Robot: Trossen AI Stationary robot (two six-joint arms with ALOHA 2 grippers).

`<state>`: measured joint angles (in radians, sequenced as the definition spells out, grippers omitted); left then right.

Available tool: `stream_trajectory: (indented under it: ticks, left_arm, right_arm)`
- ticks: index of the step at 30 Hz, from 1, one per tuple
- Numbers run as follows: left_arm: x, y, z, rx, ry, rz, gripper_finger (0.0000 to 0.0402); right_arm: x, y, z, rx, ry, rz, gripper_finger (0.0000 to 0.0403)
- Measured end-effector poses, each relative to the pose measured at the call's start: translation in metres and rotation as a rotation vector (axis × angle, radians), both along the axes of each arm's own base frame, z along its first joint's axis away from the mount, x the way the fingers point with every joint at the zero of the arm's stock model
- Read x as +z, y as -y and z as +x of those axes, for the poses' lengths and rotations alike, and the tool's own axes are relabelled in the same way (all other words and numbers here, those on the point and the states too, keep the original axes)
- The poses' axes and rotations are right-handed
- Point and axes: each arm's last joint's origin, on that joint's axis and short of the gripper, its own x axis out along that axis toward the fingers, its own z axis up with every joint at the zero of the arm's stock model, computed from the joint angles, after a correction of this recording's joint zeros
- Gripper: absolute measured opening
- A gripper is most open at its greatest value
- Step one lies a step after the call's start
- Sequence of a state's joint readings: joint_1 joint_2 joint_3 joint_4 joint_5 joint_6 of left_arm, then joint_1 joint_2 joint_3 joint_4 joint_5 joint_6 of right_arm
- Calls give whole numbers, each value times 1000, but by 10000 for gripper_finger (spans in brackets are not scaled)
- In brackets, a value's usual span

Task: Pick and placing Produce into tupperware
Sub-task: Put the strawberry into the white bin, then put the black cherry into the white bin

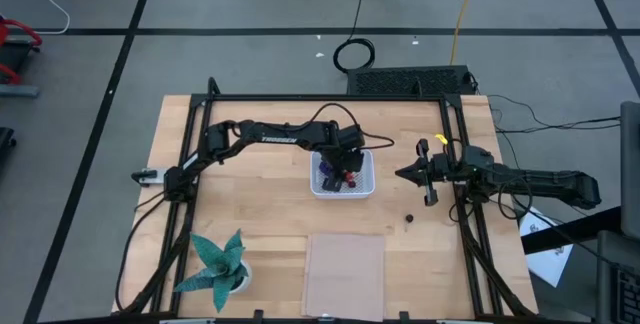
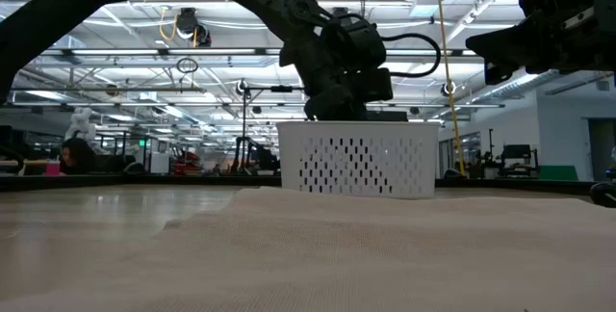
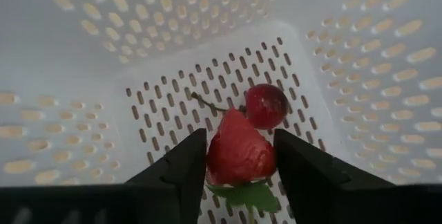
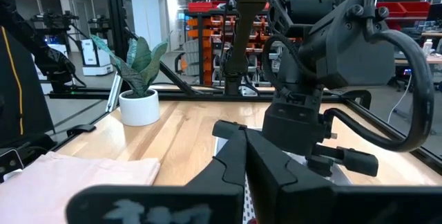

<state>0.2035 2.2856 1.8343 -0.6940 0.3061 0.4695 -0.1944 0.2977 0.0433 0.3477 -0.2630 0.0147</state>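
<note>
- Wooden table [image 1: 250, 204] from above: white container [image 1: 364, 186] at centre with the left gripper [image 1: 338, 169] inside it; a dark ball [image 1: 409, 218] lies apart, near the shut right gripper [image 1: 404, 174].
- Table level: container [image 2: 356, 158] before a hall with ceiling lights.
- Left wrist: parted fingers [image 3: 181, 169] flank a red piece [image 3: 238, 151], whether gripped, cannot tell; a red ball [image 3: 266, 105] touches it.
- Right wrist: potted plant [image 4: 138, 79], pinkish sheet [image 4: 76, 175].

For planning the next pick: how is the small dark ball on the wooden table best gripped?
Across the middle of the small dark ball, coming straight down: it lies alone on the wooden table, and being round would probably roll if pushed sideways.
</note>
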Motion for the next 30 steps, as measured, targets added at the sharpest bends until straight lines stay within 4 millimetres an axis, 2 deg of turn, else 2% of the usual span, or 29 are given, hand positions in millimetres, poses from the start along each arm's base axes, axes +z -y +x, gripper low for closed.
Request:
stream_trajectory:
  ticks: [4,8,12,21,25,30]
  left_arm:
    - [0,0,0,-3,-2,1,205]
    - [0,0,0,-7,-5,2,224]
    - [4,1,-1,0,-8,53,229]
    - [33,8,-7,-7,25,71,230]
    - [35,13,-6,-12,34,101,202]
    - [35,15,-5,-21,37,138,113]
  right_arm:
    - [0,0,0,0,0,0,0]
    - [0,0,0,0,0,0,0]
    - [0,0,0,0,0,0,0]
    - [0,0,0,0,-1,0,0]
    - [0,0,0,0,-1,0,0]
    - [0,0,0,0,0,0,0]
